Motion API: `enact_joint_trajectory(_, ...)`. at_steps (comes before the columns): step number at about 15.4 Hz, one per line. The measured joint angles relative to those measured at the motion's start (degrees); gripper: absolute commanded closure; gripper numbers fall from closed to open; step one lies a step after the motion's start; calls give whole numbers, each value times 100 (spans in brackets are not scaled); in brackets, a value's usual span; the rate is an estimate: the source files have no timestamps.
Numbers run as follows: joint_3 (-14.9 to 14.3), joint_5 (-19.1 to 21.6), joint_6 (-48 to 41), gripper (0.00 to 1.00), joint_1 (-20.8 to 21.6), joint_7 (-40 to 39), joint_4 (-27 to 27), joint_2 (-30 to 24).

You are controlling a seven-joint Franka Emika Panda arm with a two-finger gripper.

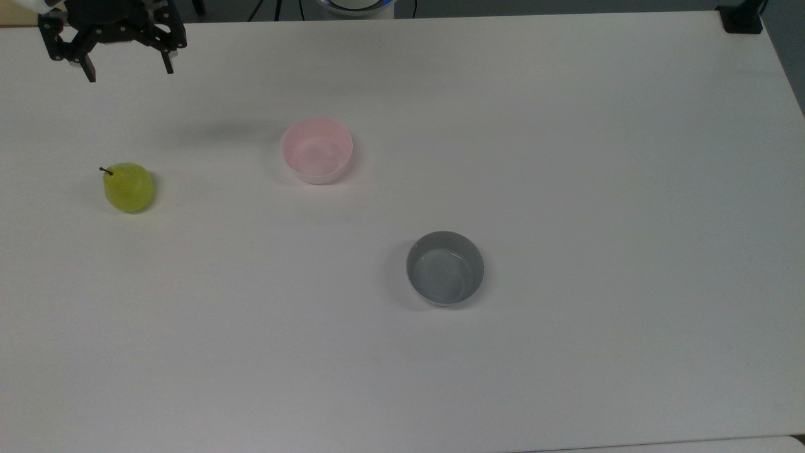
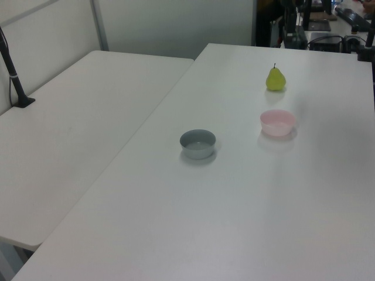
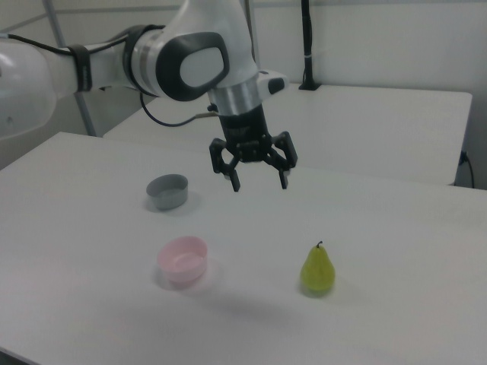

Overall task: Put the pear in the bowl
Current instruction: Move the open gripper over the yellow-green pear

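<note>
The yellow-green pear (image 1: 128, 187) stands upright on the white table at the top view's left, also seen in the left view (image 2: 275, 78) and the right view (image 3: 317, 271). The pale pink bowl (image 1: 316, 150) sits to its right in the top view, (image 2: 278, 122) nearer than the pear in the left view, and left of it (image 3: 183, 259) in the right view. My gripper (image 1: 129, 70) (image 3: 259, 183) hangs open and empty high above the table, up and away from the pear.
A grey bowl (image 1: 445, 268) sits near the table's middle, also in the left view (image 2: 197, 143) and the right view (image 3: 167, 191). A second white table (image 2: 70, 129) adjoins on the left view's left. A black clamp (image 1: 742, 19) sits at the top view's far right corner.
</note>
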Motion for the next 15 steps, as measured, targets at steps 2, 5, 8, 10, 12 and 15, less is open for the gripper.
enact_joint_trajectory(2, -3, -9, 108, 0, -150, -95, 0, 132)
enact_joint_trajectory(5, -4, 49, 184, 0, -399, -163, 7, 381)
enact_joint_trajectory(8, -4, 174, 219, 0, -538, -164, 105, 658)
enact_joint_trajectory(10, -4, 208, 220, 0, -584, -164, 154, 815)
enact_joint_trajectory(12, -4, 254, 314, 0, -604, -163, 178, 996)
enact_joint_trajectory(15, -4, 516, 832, 0, -664, -163, 225, 1268)
